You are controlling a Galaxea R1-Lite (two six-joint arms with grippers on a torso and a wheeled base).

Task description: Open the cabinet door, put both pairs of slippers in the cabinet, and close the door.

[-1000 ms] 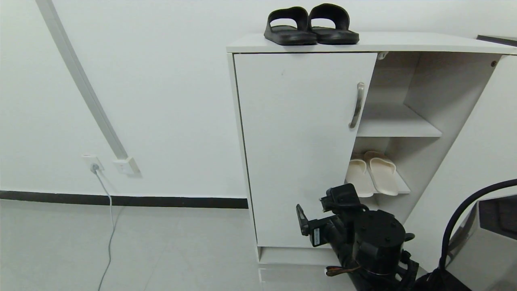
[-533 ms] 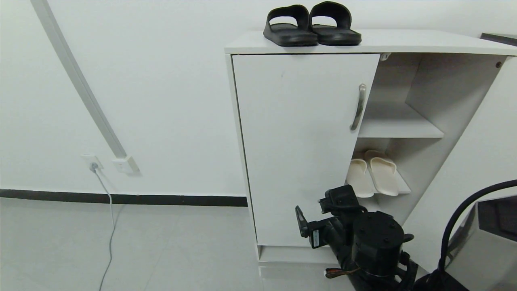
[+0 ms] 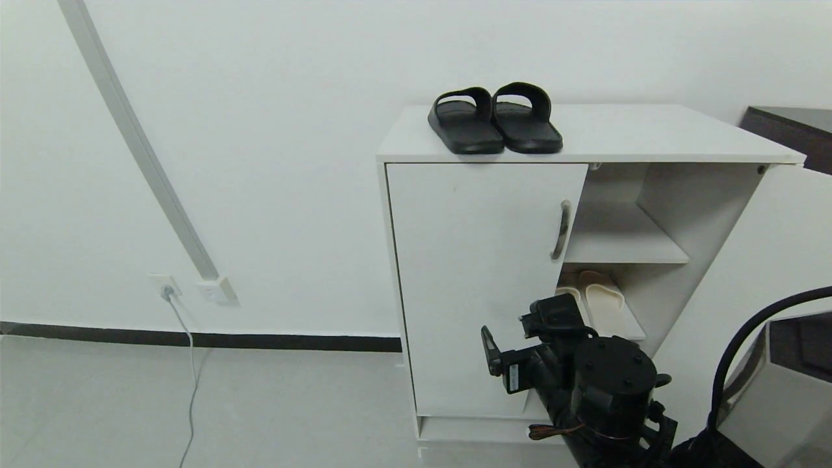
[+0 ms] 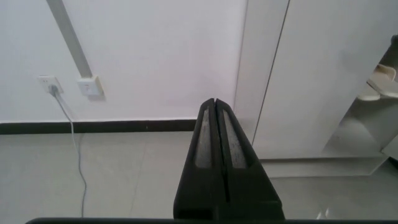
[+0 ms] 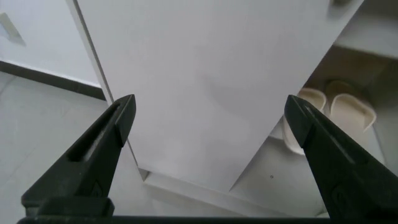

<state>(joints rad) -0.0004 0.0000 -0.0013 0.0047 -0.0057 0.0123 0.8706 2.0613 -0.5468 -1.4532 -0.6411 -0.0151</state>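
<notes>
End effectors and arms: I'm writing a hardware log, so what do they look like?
Left end effector: slim matte-black fingers with grey inset pads. Right end effector: black, tapering wedge-shaped fingers. Right arm: black, round bolted joint housing, small white label, thin red-orange wires beneath.

The cabinet [image 3: 650, 133] stands against the wall, with the upper pair of slippers [image 3: 494, 123] side by side on its top, toward the left and near the front edge. Its left door [image 3: 474, 279] is closed, the handle [image 3: 561, 229] at that door's right edge. The right door [image 3: 760, 260] is swung open to the right. Inside the open right half, a shelf [image 3: 617, 244] lies above the lower pair of slippers [image 3: 601, 299], which sits on the next shelf down. The right gripper [image 5: 209, 102] hangs low before the left door. Left of the cabinet, two wall sockets [image 3: 218, 290] sit low on the wall, a cable [image 3: 192, 370] dropping from one to the floor.
</notes>
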